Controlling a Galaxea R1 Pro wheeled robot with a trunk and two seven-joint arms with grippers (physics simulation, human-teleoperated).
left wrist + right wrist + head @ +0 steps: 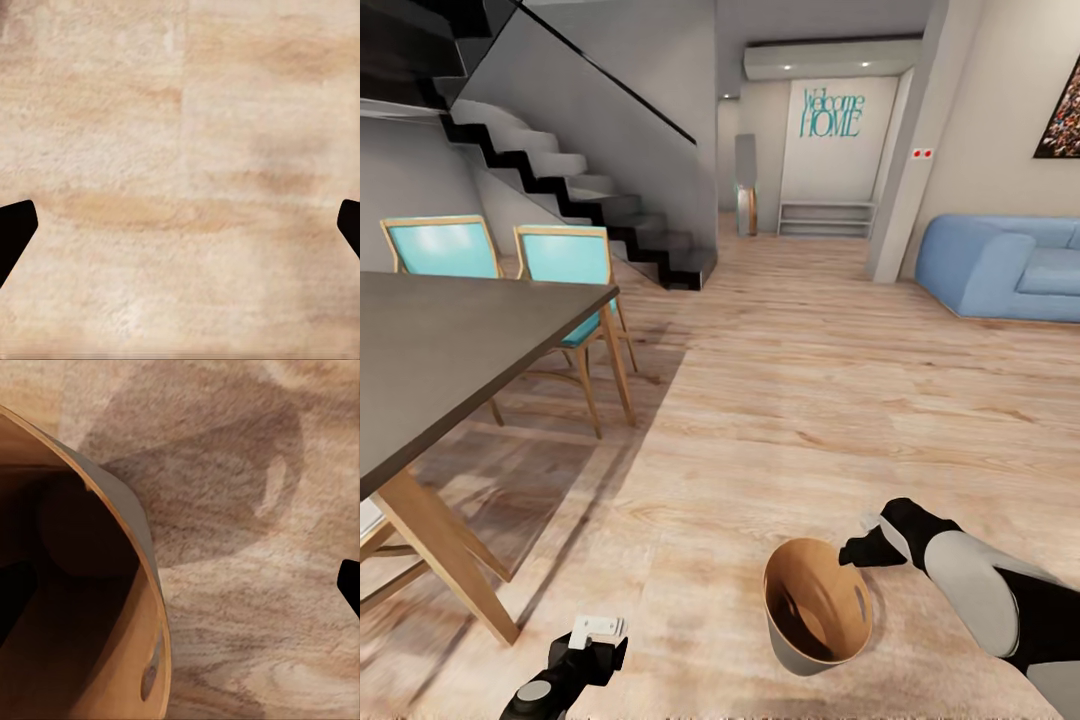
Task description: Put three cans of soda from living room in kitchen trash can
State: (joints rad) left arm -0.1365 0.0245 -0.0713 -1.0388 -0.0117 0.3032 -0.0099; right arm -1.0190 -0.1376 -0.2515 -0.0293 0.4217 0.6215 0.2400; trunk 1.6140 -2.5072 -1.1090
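Right end effector (863, 548) was open over the rim of the trash can (800, 655), standing on the wood floor (780, 400); left end effector (598, 632) hung apart, empty, near the table (450, 340).

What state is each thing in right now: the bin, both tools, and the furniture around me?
Pale grey, brown-lined round trash bin: standing upright on the floor, no cans visible inside.
Right tool: open at the bin's rim.
Left tool: open, empty, over bare wood floor.
Dark-topped wooden table: upright.
Two turquoise chairs: upright, tucked against table.
Blue sofa: unoccupied.
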